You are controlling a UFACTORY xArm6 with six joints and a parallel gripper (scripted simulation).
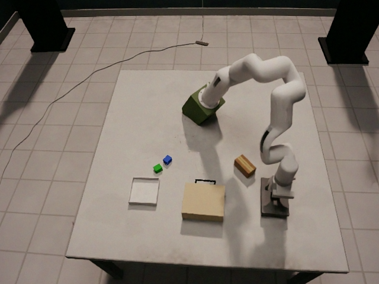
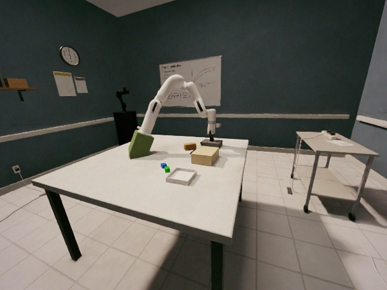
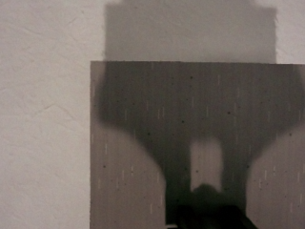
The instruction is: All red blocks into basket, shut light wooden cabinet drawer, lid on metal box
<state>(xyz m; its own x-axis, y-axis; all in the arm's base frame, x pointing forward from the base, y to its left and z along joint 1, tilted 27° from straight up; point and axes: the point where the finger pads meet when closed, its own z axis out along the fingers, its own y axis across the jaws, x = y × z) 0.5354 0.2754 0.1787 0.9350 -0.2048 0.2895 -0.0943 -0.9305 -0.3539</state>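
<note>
My gripper (image 1: 275, 200) (image 2: 211, 139) (image 3: 209, 217) points down at the middle of the dark metal box. Its fingers are close together, shut on the knob of the lid (image 1: 280, 209) (image 3: 124, 167); the knob itself is mostly hidden by them. The lid lies on the metal box (image 2: 216, 146). The light wooden cabinet (image 1: 203, 200) (image 2: 201, 157) has its black handle (image 1: 205, 180) close to its front, and no drawer sticks out. The basket (image 1: 142, 204) (image 2: 176, 181), a low light tray, looks empty. No red block shows in any view.
A green block (image 1: 157, 168) (image 2: 167, 169) and a blue block (image 1: 167, 160) (image 2: 163, 165) lie near the basket, on the robot base's side. A striped brown wooden block (image 1: 244, 165) (image 2: 190, 146) lies between cabinet and metal box. The green base (image 1: 197, 109) (image 2: 140, 145) carries the arm.
</note>
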